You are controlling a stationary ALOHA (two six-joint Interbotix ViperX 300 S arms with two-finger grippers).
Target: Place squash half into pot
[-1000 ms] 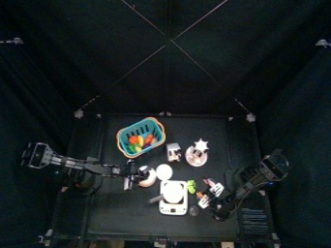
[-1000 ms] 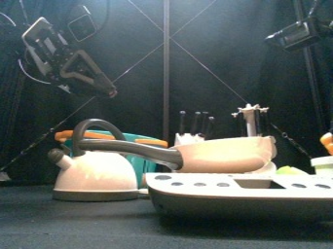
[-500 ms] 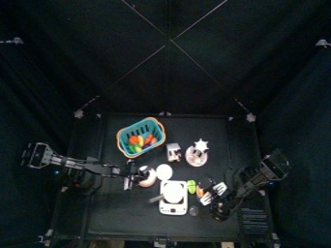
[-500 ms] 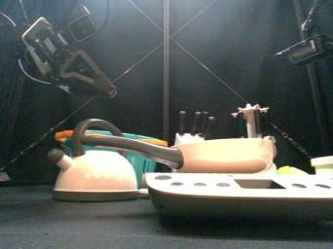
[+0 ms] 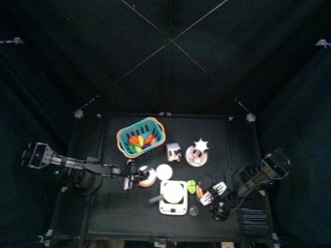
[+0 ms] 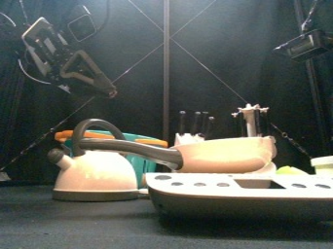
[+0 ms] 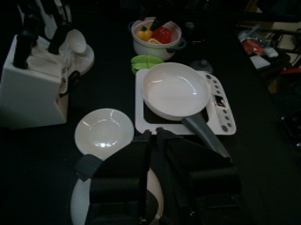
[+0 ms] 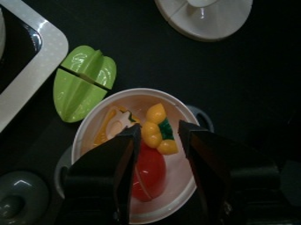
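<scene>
The glossy green star fruit [image 8: 83, 81], ribbed and star-edged, lies on the black bench [image 8: 241, 79] at about 10 o'clock from the white pot [image 7: 179, 88], not touching it. Beside it stands a smooth white bowl [image 8: 141, 92] of yellow and red pieces. The right tool [image 8: 165, 158] hangs spread above the bowl. In the front view this arm's wrist sits lower than a second ago. The left arm [image 5: 77, 167] rests at 9 o'clock.
</scene>
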